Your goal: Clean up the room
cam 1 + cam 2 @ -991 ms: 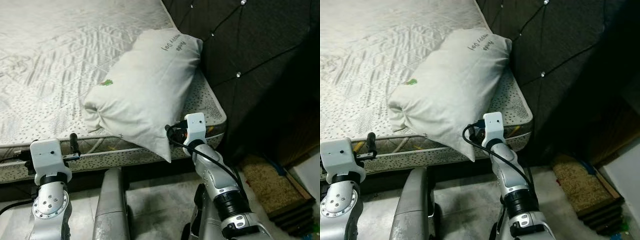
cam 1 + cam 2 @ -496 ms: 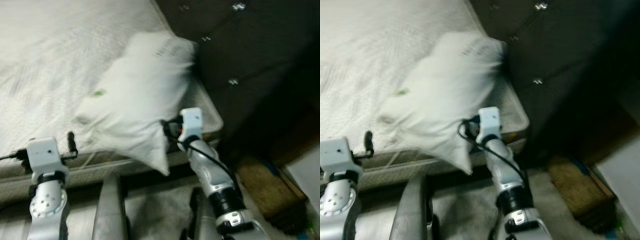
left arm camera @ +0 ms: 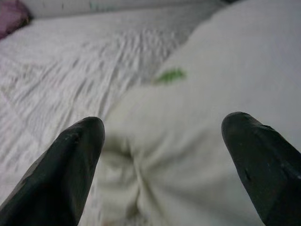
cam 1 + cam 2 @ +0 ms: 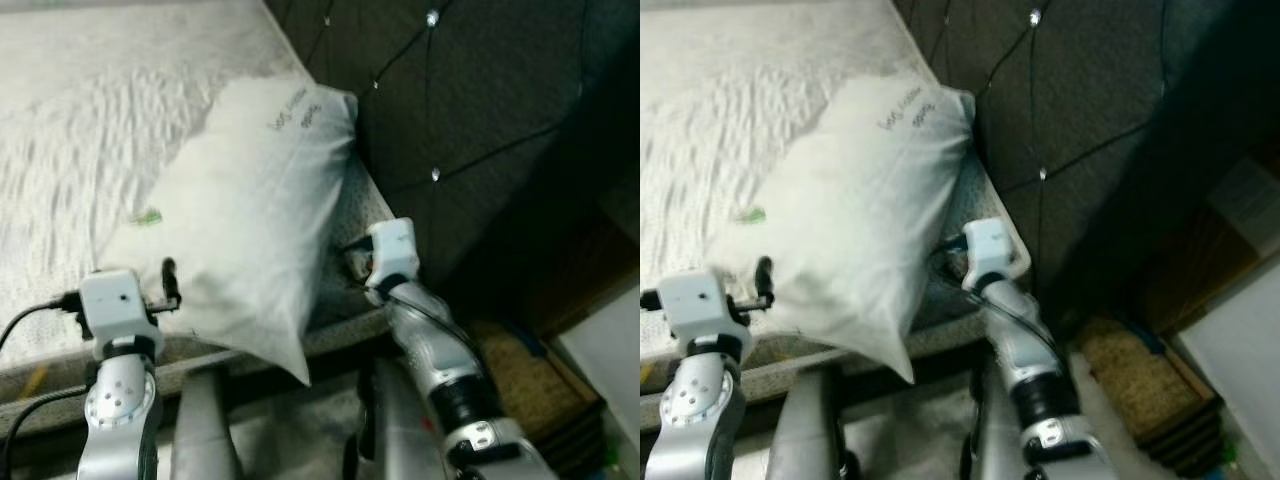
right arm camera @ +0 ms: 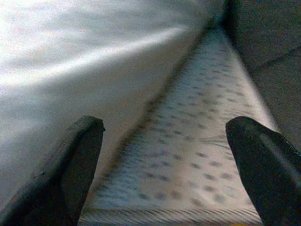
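Both silver arms are seen raised forward from below the head camera, forearms angled upward and white wrist blocks uppermost. The left end effector [image 3: 162, 165] is held with its two black fingers [image 3: 70, 165] spread wide apart, nothing gripped between them. The right end effector [image 5: 171, 165] is likewise shown with fingers [image 5: 263, 165] parted wide. A black cable is looped at the right wrist [image 4: 392, 252], another trails from the left wrist [image 4: 115, 300].
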{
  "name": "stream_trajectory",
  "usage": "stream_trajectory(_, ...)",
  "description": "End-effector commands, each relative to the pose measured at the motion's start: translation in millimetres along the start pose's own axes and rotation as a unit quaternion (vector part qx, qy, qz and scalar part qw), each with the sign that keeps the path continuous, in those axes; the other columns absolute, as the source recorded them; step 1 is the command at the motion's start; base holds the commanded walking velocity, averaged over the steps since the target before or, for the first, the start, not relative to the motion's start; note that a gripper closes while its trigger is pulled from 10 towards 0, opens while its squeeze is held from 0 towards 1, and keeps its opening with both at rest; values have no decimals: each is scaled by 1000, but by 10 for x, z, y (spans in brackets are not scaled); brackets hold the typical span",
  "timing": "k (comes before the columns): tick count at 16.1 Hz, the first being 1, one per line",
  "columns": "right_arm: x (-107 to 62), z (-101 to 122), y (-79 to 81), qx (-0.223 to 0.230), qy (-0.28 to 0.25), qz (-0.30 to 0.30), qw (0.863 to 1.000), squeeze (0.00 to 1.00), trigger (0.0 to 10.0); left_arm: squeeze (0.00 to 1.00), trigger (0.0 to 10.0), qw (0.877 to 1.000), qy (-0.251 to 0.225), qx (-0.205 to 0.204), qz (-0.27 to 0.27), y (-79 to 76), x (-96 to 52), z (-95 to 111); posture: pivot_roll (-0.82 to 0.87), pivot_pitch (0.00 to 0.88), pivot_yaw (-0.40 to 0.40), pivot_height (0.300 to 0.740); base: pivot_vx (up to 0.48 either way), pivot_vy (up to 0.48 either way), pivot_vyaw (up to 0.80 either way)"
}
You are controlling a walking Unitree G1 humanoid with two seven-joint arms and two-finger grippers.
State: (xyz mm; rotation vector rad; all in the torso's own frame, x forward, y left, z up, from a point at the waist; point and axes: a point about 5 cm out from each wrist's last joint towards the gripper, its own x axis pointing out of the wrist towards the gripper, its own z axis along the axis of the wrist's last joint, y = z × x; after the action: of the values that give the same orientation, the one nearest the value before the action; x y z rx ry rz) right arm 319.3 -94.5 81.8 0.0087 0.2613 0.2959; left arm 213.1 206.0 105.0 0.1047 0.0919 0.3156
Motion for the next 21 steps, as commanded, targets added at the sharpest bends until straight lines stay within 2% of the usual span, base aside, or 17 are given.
stream_trajectory(1, 0, -53, 82, 0, 16, 16, 1000, 0, 10000, 0, 10000, 1000, 6, 10, 13, 59, -5, -14, 57, 57, -40, 535, 0, 0, 0)
stream_trajectory(3, -16, -133, 79, -27, 47, 47, 997, 0, 10000, 0, 10000, 1000, 15, 20, 14, 94, -84, -66, 64, 58, -40, 535, 0, 0, 0)
stream_trajectory(4, -23, -126, 94, -17, 38, 66, 997, 0, 10000, 0, 10000, 999, 21, 25, 14, 109, -126, -94, 67, 57, -41, 535, 0, 0, 0)
stream_trajectory(5, -15, -119, 98, -41, 37, 72, 996, 0, 10000, 0, 10000, 999, 26, 30, 17, 132, -165, -117, 72, 58, -41, 535, 0, 0, 769)
stream_trajectory(8, 29, -92, 127, -26, 41, 68, 996, 0, 10000, 0, 10000, 998, 33, 38, 28, 183, -229, -142, 97, 57, -43, 535, 0, 0, 771)
stream_trajectory(9, 27, -90, 105, -26, 49, 70, 996, 0, 10000, 0, 10000, 998, 35, 40, 30, 195, -239, -143, 99, 59, -42, 535, 0, 0, 431)
stream_trajectory(11, 3, -85, -42, -71, 71, 99, 990, 0, 10000, 0, 10000, 998, 41, 46, 27, 224, -276, -161, 100, 65, -32, 535, 0, 0, 0)
stream_trajectory(12, -17, -73, -183, -94, 92, 117, 984, 0, 10000, 0, 10000, 997, 52, 51, 20, 251, -316, -198, 98, 67, -29, 535, 0, 0, 0)
stream_trajectory(14, -83, -61, -427, -161, 127, 172, 964, 0, 10000, 0, 10000, 996, 66, 60, 9, 315, -372, -255, 87, 74, -17, 535, 0, 0, 0)
stream_trajectory(16, -166, -36, -560, -151, 158, 208, 953, 0, 10000, 0, 10000, 996, 65, 61, 5, 341, -370, -232, 91, 77, -15, 535, 0, 0, 0)
stream_trajectory(18, -321, -58, -532, -139, 180, 274, 935, 0, 10000, 0, 10000, 996, 63, 61, 1, 348, -356, -209, 87, 78, -14, 535, 0, 0, 0)
stream_trajectory(19, -378, -81, -480, -128, 186, 296, 928, 0, 10000, 0, 10000, 996, 63, 61, -2, 344, -350, -209, 86, 79, -12, 535, 0, 0, 0)
stream_trajectory(21, -559, -165, -309, -115, 199, 363, 903, 0, 10000, 0, 10000, 996, 64, 60, -13, 316, -332, -208, 84, 79, -10, 535, 0, 0, 0)
